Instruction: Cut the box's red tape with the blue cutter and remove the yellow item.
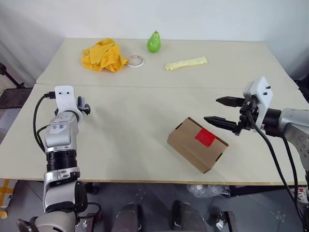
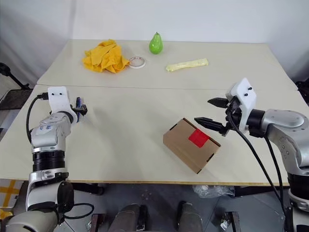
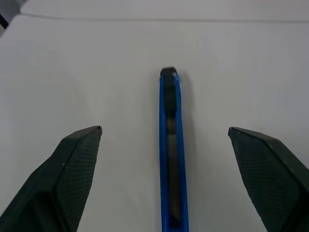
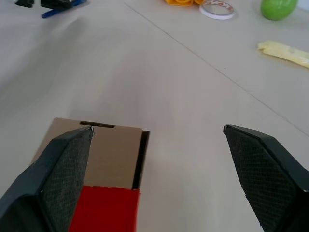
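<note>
The cutter [image 3: 173, 159] lies on the desk [image 1: 145, 121], centred between the wide-open, empty left gripper [image 3: 164, 179]; it should be lowered squarely before closing. The right gripper [image 1: 223, 112], gaping empty, is held beside the box [image 1: 197, 144].

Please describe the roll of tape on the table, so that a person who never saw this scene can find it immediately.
Look at the far half of the table, toward the wall. There, between the rumpled orange-yellow cloth and the green pear, lies the roll of tape, flat on the surface and touching the cloth's edge. It is the only ring there: a thin white hoop with an open centre.
</note>
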`<state>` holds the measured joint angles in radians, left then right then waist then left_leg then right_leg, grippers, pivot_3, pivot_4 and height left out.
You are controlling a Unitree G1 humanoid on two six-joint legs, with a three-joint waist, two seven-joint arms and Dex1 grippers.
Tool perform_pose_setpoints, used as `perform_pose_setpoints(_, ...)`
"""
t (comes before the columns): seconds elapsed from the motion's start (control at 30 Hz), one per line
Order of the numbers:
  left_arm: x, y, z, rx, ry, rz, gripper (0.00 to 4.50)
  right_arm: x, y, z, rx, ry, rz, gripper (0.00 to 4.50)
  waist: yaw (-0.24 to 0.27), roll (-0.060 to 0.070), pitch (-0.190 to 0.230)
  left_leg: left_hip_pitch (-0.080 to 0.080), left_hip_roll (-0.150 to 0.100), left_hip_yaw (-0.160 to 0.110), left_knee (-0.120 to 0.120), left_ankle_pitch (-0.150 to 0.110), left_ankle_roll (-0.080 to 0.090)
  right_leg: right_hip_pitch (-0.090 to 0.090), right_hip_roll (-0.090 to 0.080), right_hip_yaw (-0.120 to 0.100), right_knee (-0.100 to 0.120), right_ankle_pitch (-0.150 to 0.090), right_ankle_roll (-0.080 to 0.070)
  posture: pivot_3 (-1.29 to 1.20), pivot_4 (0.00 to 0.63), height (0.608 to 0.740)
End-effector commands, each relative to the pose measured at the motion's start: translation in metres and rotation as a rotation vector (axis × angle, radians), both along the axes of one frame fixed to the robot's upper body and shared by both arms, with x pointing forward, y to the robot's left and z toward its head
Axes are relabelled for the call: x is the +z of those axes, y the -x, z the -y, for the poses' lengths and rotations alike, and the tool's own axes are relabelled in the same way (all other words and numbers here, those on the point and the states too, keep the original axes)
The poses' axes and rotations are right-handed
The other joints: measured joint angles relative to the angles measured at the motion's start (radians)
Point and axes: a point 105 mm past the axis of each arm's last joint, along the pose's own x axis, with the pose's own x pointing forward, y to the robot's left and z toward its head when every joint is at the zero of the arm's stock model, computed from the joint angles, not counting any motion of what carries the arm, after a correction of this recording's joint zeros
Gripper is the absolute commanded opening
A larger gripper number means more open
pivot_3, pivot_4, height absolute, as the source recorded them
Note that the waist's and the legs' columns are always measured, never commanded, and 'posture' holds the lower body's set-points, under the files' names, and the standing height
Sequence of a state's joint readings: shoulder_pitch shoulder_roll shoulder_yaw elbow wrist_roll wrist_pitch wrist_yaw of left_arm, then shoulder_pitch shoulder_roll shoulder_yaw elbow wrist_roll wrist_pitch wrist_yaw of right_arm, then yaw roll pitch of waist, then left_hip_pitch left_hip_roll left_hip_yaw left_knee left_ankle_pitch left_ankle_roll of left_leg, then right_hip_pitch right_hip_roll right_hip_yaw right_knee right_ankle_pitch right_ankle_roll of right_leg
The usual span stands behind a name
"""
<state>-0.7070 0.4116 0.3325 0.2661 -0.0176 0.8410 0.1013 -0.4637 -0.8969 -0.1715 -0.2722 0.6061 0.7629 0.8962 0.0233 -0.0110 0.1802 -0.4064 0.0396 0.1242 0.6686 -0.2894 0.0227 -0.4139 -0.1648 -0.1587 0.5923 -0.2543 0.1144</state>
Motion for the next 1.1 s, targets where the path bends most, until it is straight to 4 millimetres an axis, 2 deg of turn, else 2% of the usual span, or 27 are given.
perform_pose_setpoints(0.03, 0.003, 0.001, -0.004, -0.011, 0.002, -0.015, 4.46, 0.015, 0.003, 0.003, 0.018, 0.019, 0.056, 4.50, 0.000, 0.000, 0.000, 0.000, 0.000, 0.000, 0.000, 0.000, 0.000, 0.000, 0.000, 0.000, 0.000, 0.000, 0.000, 0.00, 0.150, 0.740)
perform_pose_setpoints(0.37, -0.016, 0.010, -0.013, 0.028, 0.099, -0.087, 4.46, 0.018, 0.004, 0.004, 0.004, 0.016, 0.067, 4.50, -0.001, 0.000, 0.000, 0.001, 0.000, 0.000, 0.000, 0.000, 0.000, 0.000, 0.000, 0.000, 0.000, 0.000, 0.000, 0.00, 0.150, 0.740)
perform_pose_setpoints(0.47, -0.021, 0.015, -0.018, 0.058, 0.157, -0.094, 3.81, 0.019, 0.004, 0.006, -0.001, 0.016, 0.070, 4.50, -0.005, 0.000, 0.000, 0.001, 0.000, 0.001, 0.000, 0.000, 0.000, 0.000, 0.000, 0.001, 0.001, 0.000, 0.000, 0.00, 0.150, 0.740)
perform_pose_setpoints(0.6, -0.024, 0.022, -0.020, 0.063, 0.203, -0.110, 2.63, 0.019, 0.004, 0.007, -0.004, 0.020, 0.070, 4.50, -0.013, 0.000, 0.000, 0.002, 0.000, 0.001, 0.000, 0.000, -0.001, 0.000, 0.000, 0.001, 0.002, 0.000, 0.000, 0.00, 0.150, 0.740)
perform_pose_setpoints(0.8, -0.032, 0.037, -0.030, 0.092, 0.218, -0.145, 2.63, 0.019, 0.004, 0.007, -0.004, 0.020, 0.069, 4.50, -0.027, 0.000, 0.000, 0.003, 0.000, 0.002, -0.001, 0.000, -0.001, 0.000, 0.000, 0.002, 0.002, 0.000, 0.000, 0.00, 0.150, 0.740)
perform_pose_setpoints(0.9, -0.036, 0.041, -0.033, 0.101, 0.221, -0.161, 2.12, 0.018, 0.002, 0.007, -0.003, 0.021, 0.067, 4.50, -0.027, 0.000, 0.000, 0.004, 0.001, 0.003, -0.001, 0.000, -0.001, 0.000, 0.000, 0.002, 0.003, 0.000, 0.000, 0.00, 0.150, 0.740)
perform_pose_setpoints(0.97, -0.035, 0.042, -0.035, 0.099, 0.185, -0.174, 1.51, 0.018, 0.002, 0.007, -0.002, 0.022, 0.066, 4.50, -0.028, 0.001, 0.000, 0.004, 0.001, 0.003, -0.001, 0.000, -0.001, 0.000, 0.000, 0.003, 0.003, 0.000, 0.000, 0.00, 0.150, 0.740)
perform_pose_setpoints(1.1, -0.036, 0.042, -0.037, 0.095, 0.173, -0.185, 1.51, 0.019, 0.000, 0.006, 0.000, 0.020, 0.068, 4.50, -0.028, 0.001, -0.001, 0.005, 0.002, 0.005, -0.001, 0.000, -0.001, 0.000, 0.000, 0.004, 0.003, 0.000, 0.000, 0.00, 0.150, 0.740)
